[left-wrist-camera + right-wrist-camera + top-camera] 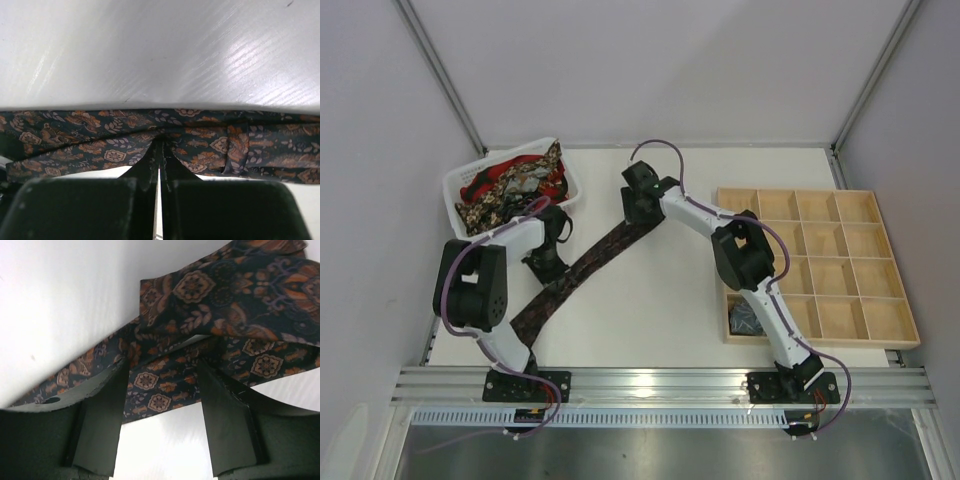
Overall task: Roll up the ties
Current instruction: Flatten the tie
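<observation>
Nearest, left gripper (159,150) clamped on tie (100,135), right gripper (162,377) farther along it, jaws apart astride the fabric, basket (448,192) far left, tray (895,318) right

A robotics lab cell: bare white walls (660,70), aluminium rail (660,381), bolted arms (470,285).

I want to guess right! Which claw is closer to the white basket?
Left. The left claw is just beside the white basket; the right claw is farther away, off to its right side.

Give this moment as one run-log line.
left end effector: shut on tie | right end effector: open, straddling tie | tie: unrolled, diagonal across table
</observation>
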{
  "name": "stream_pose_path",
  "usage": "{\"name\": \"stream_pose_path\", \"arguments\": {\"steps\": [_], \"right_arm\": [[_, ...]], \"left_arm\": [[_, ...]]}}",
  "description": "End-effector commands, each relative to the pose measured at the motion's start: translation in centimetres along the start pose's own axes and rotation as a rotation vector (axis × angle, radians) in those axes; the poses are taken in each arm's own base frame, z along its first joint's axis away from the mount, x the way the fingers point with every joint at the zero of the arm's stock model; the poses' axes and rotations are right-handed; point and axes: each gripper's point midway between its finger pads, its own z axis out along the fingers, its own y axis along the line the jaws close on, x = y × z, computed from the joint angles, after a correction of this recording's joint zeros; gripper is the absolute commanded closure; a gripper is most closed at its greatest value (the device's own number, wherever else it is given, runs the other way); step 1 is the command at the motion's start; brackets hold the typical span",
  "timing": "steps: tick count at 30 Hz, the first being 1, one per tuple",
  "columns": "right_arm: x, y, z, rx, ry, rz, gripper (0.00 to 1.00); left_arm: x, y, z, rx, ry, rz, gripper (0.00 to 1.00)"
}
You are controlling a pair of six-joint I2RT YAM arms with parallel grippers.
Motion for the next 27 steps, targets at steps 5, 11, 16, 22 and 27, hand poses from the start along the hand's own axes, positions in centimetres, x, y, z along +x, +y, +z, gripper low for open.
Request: {"name": "stream_pose_path", "arguments": {"steps": [5, 11, 16, 22, 27], "right_arm": [[9.8, -0.1, -1.8, -0.009, 0.29, 0.023, 0.37], [11.9, 4.8, -3.2, -0.125, 0.338, 0.022, 0.37], [12.2, 9.3, -5.4, -0.248, 0.347, 0.011, 0.37], [6.8, 8.9, -7.8, -0.261, 0.201, 0.013, 0.35], [3.6, 8.4, -9.6, -0.289, 0.104, -0.009, 0.34]], "left_arm": [[-3.6, 1.9, 2.6, -0.123, -0.033, -0.015, 1.0], [-8.6, 7.1, 2.5, -0.283, -0.089, -0.07, 1.0], [-10.2, 10.4, 1.6, -0.329, -0.14, -0.143, 1.0], [-9.2, 9.1, -0.7, -0.182, -0.169, -0.152, 0.99], [-7.6, 4.9, -3.5, 0.031, -0.214, -0.053, 0.87]]}}
